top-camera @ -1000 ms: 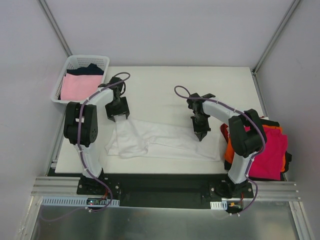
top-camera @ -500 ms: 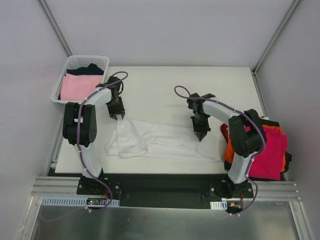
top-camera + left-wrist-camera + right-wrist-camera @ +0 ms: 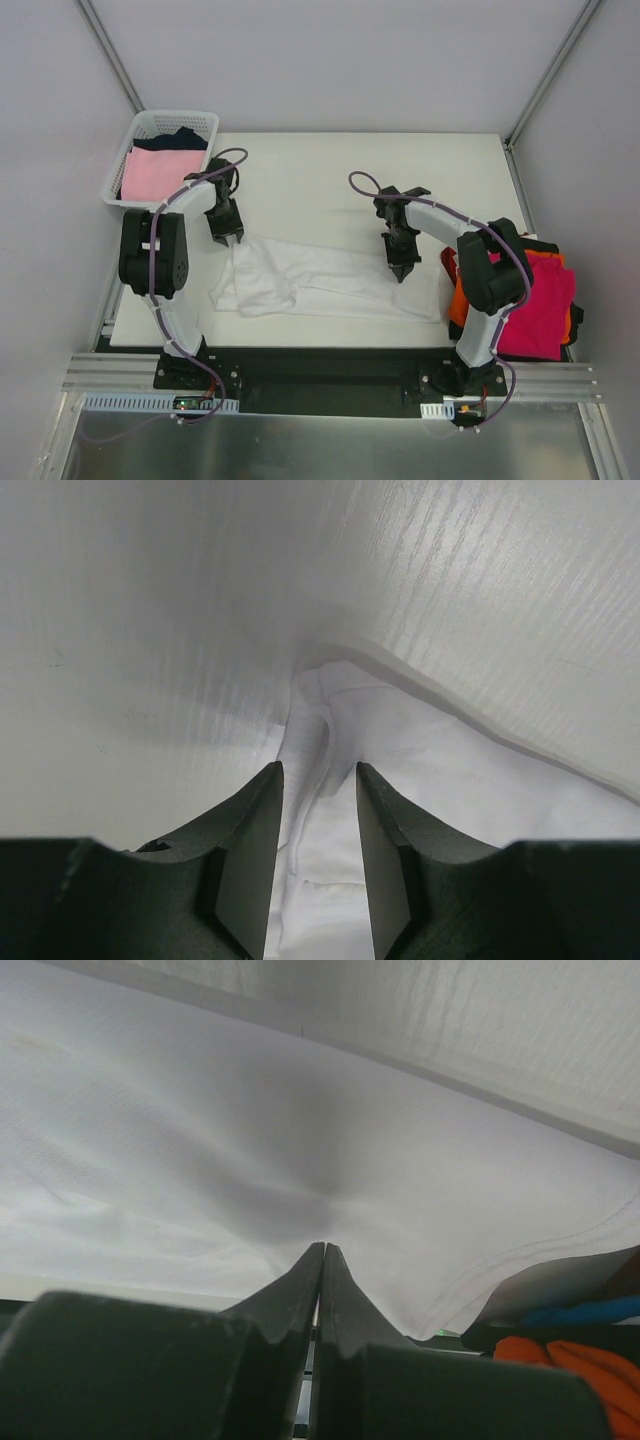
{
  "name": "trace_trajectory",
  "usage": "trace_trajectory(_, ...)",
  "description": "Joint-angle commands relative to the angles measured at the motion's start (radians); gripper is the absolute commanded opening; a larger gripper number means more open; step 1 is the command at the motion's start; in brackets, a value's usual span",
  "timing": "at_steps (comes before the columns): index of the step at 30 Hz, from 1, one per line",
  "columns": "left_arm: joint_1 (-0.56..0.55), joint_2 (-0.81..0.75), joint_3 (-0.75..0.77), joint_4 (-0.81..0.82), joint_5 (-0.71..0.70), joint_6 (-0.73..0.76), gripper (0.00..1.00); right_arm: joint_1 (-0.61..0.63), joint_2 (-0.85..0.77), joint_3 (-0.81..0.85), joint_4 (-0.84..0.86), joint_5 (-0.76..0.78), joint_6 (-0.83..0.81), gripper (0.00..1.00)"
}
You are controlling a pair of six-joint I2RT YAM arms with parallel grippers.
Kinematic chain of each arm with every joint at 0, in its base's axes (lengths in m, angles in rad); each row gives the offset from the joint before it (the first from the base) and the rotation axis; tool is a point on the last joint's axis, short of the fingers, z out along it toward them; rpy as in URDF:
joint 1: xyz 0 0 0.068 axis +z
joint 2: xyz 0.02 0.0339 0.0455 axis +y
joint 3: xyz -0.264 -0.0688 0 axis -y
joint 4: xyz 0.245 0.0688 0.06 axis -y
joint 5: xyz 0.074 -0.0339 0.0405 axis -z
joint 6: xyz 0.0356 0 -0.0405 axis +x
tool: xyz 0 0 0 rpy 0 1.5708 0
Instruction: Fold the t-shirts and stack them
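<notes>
The white t-shirt [image 3: 330, 282] lies flat and lengthwise across the near half of the surface [image 3: 330, 180], between the 2 arms.

The left fingers [image 3: 226, 236] stand part-way apart at the shirt's far-left corner, astride a raised fold. No grip is evident. The right fingers [image 3: 322, 1255] are fully closed, with their tips at a pucker in the cloth near its far edge. Whether cloth is pinched or only pressed cannot be told.

Probable faults:
1. The left fingers may close on only 1 layer of the fold. The corner could then slip out or the layers separate on lifting.
2. If only 1 side holds, the shirt is likely to drag askew and crease.
3. A wide sweep by the right arm could disturb the magenta t-shirt [image 3: 545, 300] and orange t-shirt [image 3: 458, 302] stacked at the right edge.
</notes>
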Motion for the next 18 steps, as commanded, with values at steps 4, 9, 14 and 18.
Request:
trace_trajectory(4, 0.002, -0.067, -0.009, 0.001, 0.01, -0.01, 0.24, -0.003, -0.015, -0.003, -0.021, -0.006, 0.008, 0.04)
trace_trajectory(9, 0.002, -0.071, -0.01, 0.001, 0.012, -0.011, 0.22, -0.004, -0.021, -0.011, -0.018, -0.006, 0.008, 0.04)
trace_trajectory(14, 0.002, -0.076, -0.021, 0.001, 0.015, -0.016, 0.2, -0.004, -0.02, -0.015, -0.018, -0.006, 0.007, 0.04)
trace_trajectory(18, 0.002, -0.073, -0.029, 0.001, 0.02, -0.02, 0.18, -0.004, -0.018, -0.017, -0.014, -0.007, 0.005, 0.04)
